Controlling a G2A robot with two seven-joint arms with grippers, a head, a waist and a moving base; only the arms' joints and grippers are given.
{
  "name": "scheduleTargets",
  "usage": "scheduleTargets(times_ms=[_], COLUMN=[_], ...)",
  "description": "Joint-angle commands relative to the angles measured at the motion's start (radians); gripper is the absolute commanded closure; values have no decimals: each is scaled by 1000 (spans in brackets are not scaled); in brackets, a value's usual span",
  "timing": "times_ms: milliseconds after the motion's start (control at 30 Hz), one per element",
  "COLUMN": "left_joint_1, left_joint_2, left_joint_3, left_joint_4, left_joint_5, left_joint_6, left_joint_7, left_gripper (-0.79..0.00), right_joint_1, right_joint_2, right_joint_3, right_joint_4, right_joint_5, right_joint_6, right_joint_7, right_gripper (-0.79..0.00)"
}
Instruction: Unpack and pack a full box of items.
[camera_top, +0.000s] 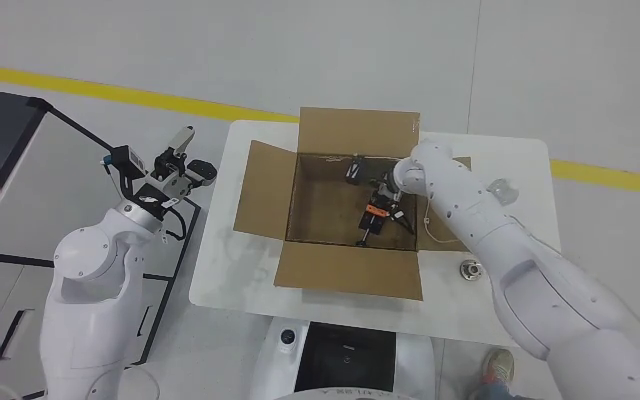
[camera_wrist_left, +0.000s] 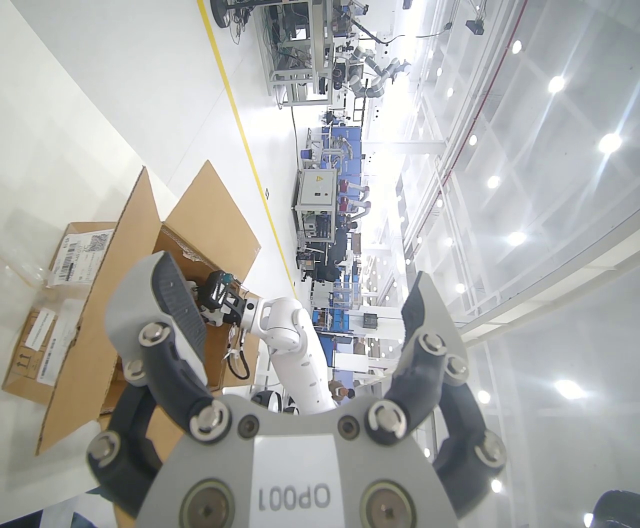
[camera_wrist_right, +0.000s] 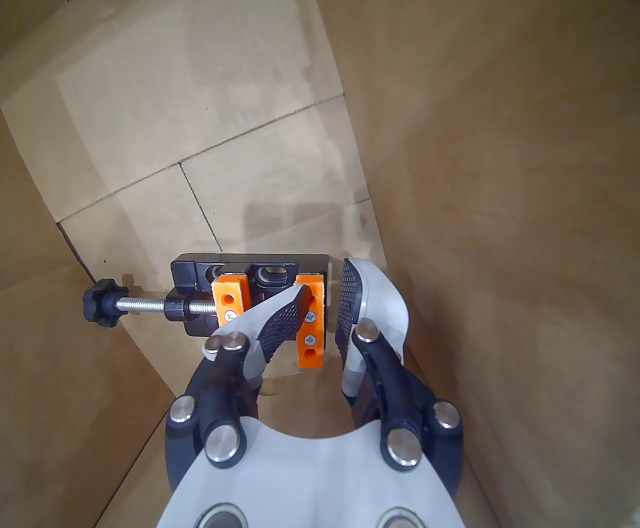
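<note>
Box (camera_top: 345, 268) open on the table (camera_top: 500, 290), vise (camera_wrist_right: 200, 270) on its floor. Right gripper (camera_wrist_right: 325, 287) down inside, fingers (camera_wrist_right: 280, 325) parted astride the vise's orange end: centre them, clamp firmly, lift straight up. Left gripper (camera_wrist_left: 292, 272) gapes empty, off beside the table.

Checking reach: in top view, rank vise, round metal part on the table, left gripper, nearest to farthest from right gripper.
1. Vise: inside the box, at the right gripper.
2. Round metal part: on the table beside the box.
3. Left gripper: beyond the table's opposite edge.
</note>
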Motion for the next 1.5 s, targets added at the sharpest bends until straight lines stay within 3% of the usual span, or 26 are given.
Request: scheduleTargets(times_ms=[0, 333, 467, 500, 867, 1233, 1467], left_joint_1=[0, 0, 0, 0, 0, 0, 0], left_joint_2=[0, 0, 0, 0, 0, 0, 0], left_joint_3=[0, 0, 0, 0, 0, 0, 0], left_joint_4=[0, 0, 0, 0, 0, 0, 0], left_joint_5=[0, 0, 0, 0, 0, 0, 0], left_joint_6=[0, 0, 0, 0, 0, 0, 0], left_joint_7=[0, 0, 0, 0, 0, 0, 0], left_gripper=[-785, -785, -785, -785, -785, -785, -785], right_joint_1=[4, 27, 35, 37, 46, 53, 42], right_joint_2=[-9, -61, -79, -83, -107, -105, -90], right_joint_3=[-7, -38, -45, -47, -60, -47, -48], right_joint_4=[19, 121, 154, 160, 178, 196, 158], right_joint_5=[-2, 3, 8, 8, -22, -30, -94], right_joint_6=[2, -12, -29, -33, -60, -109, -127], right_joint_7=[-1, -10, -16, -18, -114, -176, -320], right_gripper=[-194, -172, -92, 0, 0, 0, 0])
